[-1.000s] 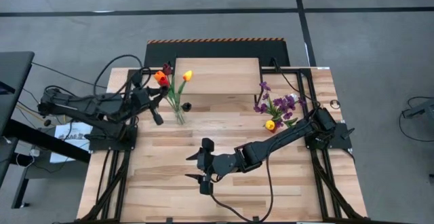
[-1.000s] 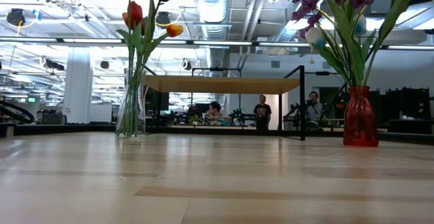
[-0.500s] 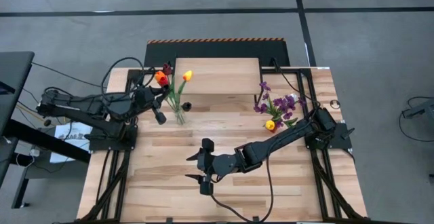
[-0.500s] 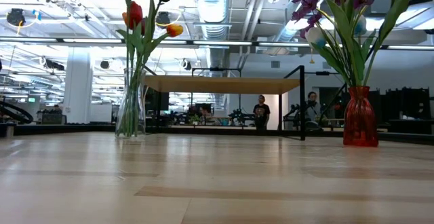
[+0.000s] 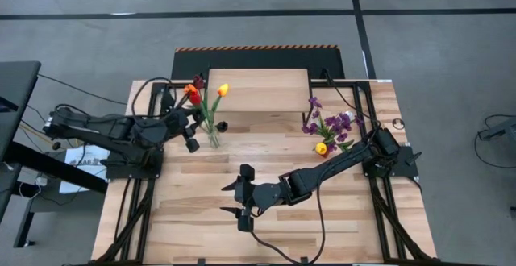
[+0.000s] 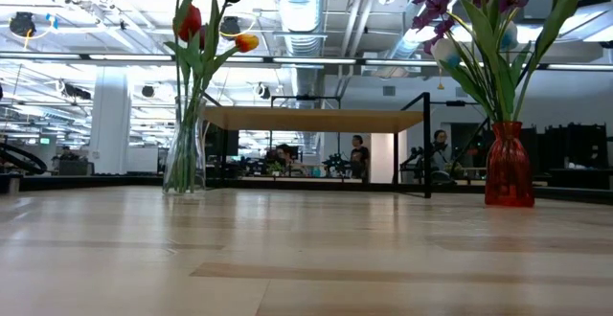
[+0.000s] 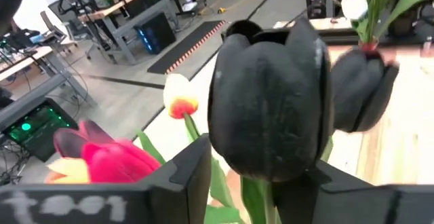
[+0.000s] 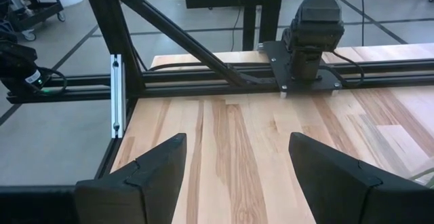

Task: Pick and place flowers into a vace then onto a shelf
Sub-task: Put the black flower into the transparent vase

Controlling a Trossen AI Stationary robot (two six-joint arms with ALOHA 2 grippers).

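Your left gripper (image 7: 261, 183) is spread around the black tulip (image 7: 271, 108); red tulip (image 7: 112, 159) crowds alongside. Right gripper (image 5: 242, 200) waits spread mid-table.

The black tulip (image 7: 271, 108) hides the left pincer's (image 7: 258, 183) gap.

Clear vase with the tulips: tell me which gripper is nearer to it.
Left. The left gripper sits right beside the clear vase; the right gripper hovers much farther off, at mid-table.
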